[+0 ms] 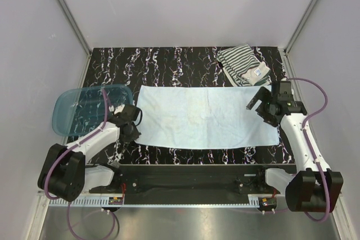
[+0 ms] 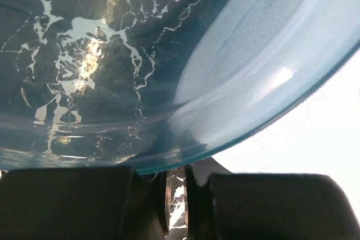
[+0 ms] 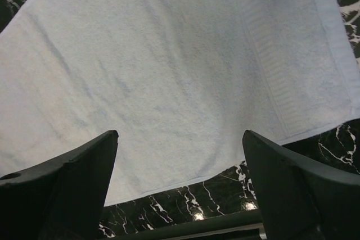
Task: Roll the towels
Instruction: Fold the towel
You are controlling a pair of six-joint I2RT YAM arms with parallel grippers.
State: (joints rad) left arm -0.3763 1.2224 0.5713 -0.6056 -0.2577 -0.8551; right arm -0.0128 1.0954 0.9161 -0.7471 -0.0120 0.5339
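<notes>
The plain light blue towel (image 1: 202,116) lies spread flat in the middle of the black marble table. A striped towel (image 1: 243,64) with a white patch sits folded at the back right. My left gripper (image 1: 135,117) is at the light blue towel's left edge, beside the near right corner of the tub. In the left wrist view its jaws (image 2: 175,172) stand almost together, with the rim of the tub (image 2: 253,71) at their tips. My right gripper (image 1: 261,108) hangs open over the light blue towel's (image 3: 169,71) right edge, with nothing between the jaws (image 3: 180,133).
The translucent blue plastic tub (image 1: 84,108) rests at the left edge of the table, partly over the side. Grey walls close in the back and both sides. Both arm bases stand on the metal rail (image 1: 185,198) at the near edge.
</notes>
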